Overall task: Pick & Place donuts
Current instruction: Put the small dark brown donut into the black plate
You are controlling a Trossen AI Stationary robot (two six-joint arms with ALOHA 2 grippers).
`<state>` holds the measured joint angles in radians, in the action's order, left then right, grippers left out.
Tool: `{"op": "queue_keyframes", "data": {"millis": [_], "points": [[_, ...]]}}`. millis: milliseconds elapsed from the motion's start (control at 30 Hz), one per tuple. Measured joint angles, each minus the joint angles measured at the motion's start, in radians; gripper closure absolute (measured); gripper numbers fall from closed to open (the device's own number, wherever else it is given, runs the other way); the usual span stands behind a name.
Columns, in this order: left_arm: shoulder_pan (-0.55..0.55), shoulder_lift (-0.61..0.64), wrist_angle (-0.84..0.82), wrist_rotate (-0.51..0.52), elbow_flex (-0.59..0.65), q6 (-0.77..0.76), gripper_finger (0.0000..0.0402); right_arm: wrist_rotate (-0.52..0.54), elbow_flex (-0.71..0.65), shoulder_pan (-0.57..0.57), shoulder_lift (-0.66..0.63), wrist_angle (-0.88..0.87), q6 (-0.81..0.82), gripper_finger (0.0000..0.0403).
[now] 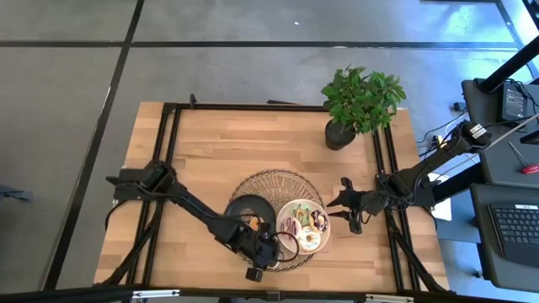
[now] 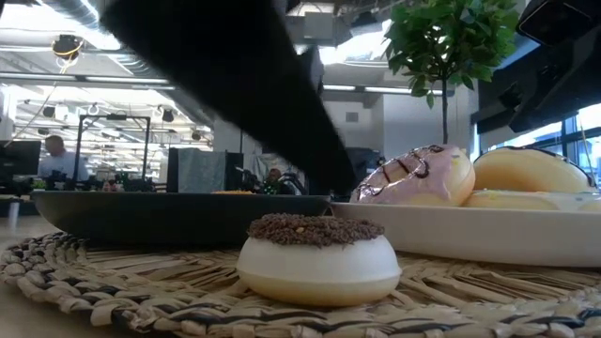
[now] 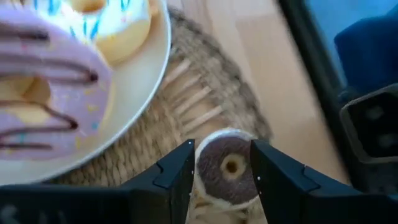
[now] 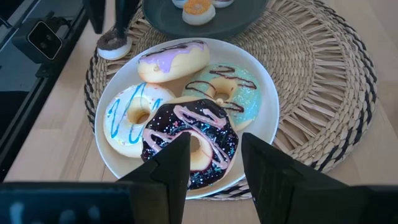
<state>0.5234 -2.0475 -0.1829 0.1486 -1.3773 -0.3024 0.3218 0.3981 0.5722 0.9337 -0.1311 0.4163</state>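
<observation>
A small donut (image 3: 227, 169) with chocolate sprinkles on a cream base rests flat on the woven mat (image 4: 323, 81), by the near-left rim of the white plate (image 4: 268, 118). It also shows in the low view as the small donut (image 2: 319, 255). My left gripper (image 3: 221, 147) is open and hovers just above it, one finger on each side; the low view shows no finger beside it. The black plate (image 4: 249, 15) holds small donuts, one orange (image 4: 198, 7). Larger iced donuts (image 4: 189, 142) fill the white plate. My right gripper (image 4: 214, 146) is open, waiting right of the plates.
A potted plant (image 1: 358, 101) stands at the table's far right. Both plates sit on the round woven mat (image 1: 278, 181) near the middle of the table's near edge. Black frame rails (image 1: 168, 168) run along the table's left and right sides. Bare wood (image 1: 236, 143) lies beyond the mat.
</observation>
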Motion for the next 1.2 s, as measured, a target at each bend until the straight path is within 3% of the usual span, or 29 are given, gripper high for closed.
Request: {"op": "queue_keyframes", "data": {"millis": [233,933,1200], "points": [[-0.002,-0.056,0.008,-0.005,0.002,0.006,0.0252,0.000,0.000,0.000,0.000,-0.006,0.000,0.0257],[-0.003,-0.057,0.007,-0.020,0.002,-0.001,0.0258,0.000,0.000,0.000,0.000,-0.010,-0.001,0.0257],[-0.012,-0.057,0.041,-0.100,0.002,-0.008,0.0288,0.000,0.000,0.000,0.000,-0.010,0.000,0.0257]]}}
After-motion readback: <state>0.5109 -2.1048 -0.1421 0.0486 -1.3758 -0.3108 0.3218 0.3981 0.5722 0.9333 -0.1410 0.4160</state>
